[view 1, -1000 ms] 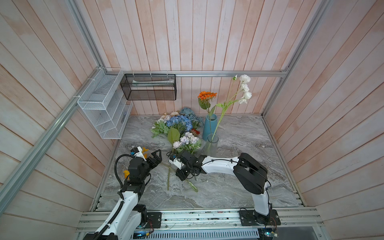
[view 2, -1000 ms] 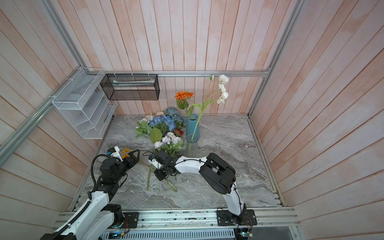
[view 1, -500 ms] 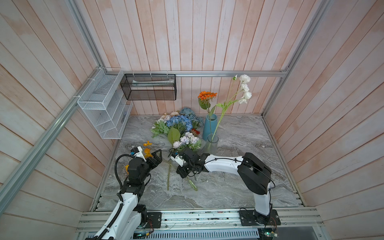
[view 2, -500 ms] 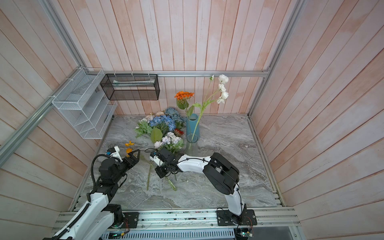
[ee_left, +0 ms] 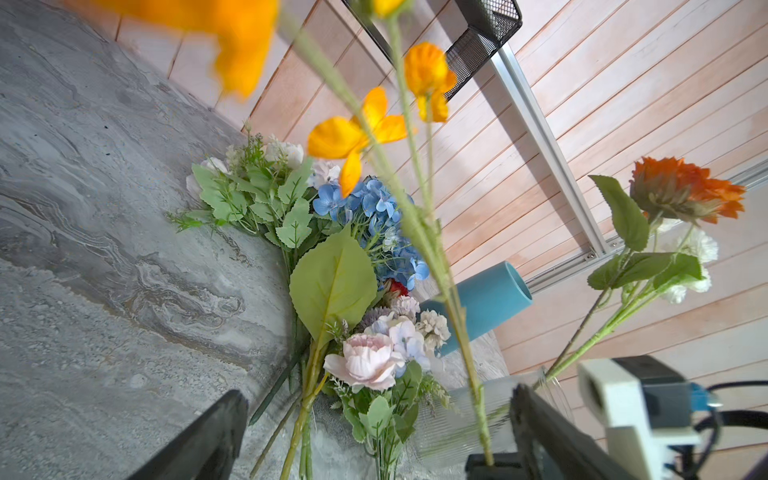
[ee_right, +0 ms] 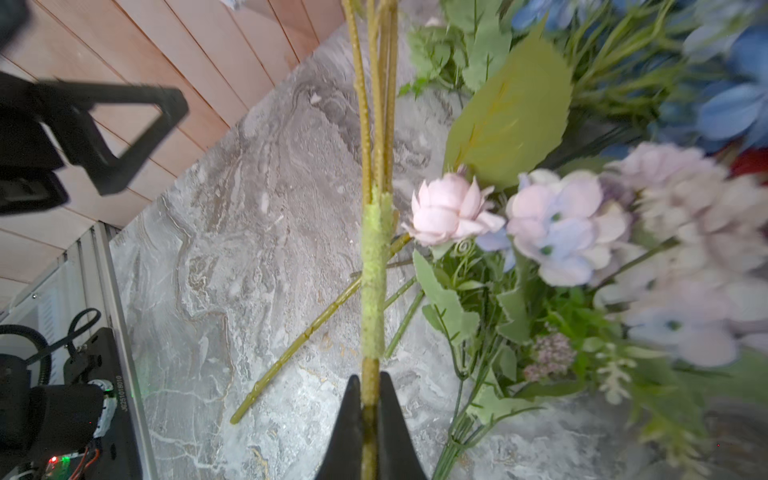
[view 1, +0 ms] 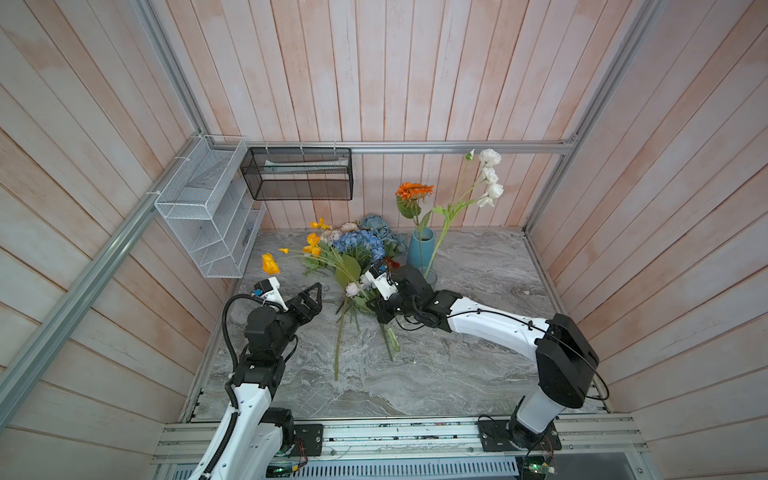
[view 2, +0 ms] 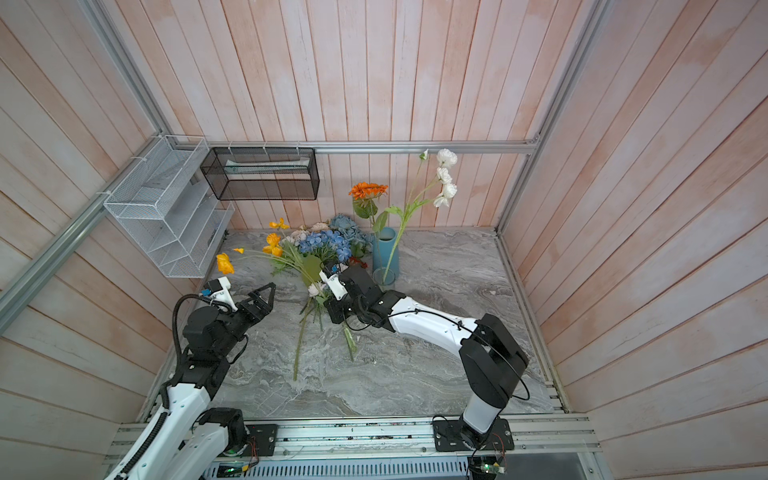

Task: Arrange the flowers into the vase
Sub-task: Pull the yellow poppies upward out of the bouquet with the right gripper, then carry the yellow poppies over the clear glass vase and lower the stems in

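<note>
**Item 1 — table (view 1: pixel 457 365), near part.** One long loose stem (view 1: pixel 338 345) and a shorter stem bundle (view 1: pixel 390 340) lie flat on it, not yet taken up.

**Item 2 — left gripper (view 1: pixel 311 296).** Jaws spread wide and holding nothing, raised off the table to the left of the flowers. Risk: the yellow blooms hang close above it, so a careless rise could snag a petal or push the held spray askew.

**Item 3 — right gripper (ee_right: pixel 368 390).** Jaws pressed together on the low end of the yellow spray (ee_right: pixel 376 266), which rises tilted out toward the left gripper. Risk: the pinch sits far from the blooms on a thin stem, so the top-heavy spray may swivel or slip when swung.

**Item 4 — flower pile (view 1: pixel 361 243).** Blue hydrangea, pink bloom (ee_right: pixel 449 208) and leaves lie on the table just beside the right gripper. Risk: the spray's branches pass close to this foliage, so a lift could drag the pile along.

**Item 5 — glass vase (view 2: pixel 384 276) with white and orange flowers (view 1: pixel 490 178), and empty blue vase (view 1: pixel 420 249).** Both stand upright just behind the right gripper. Risk: a turn toward them could knock the glass vase over. The long spray could also sweep the standing stems, or its end could miss a narrow mouth that already holds a stem.
</note>
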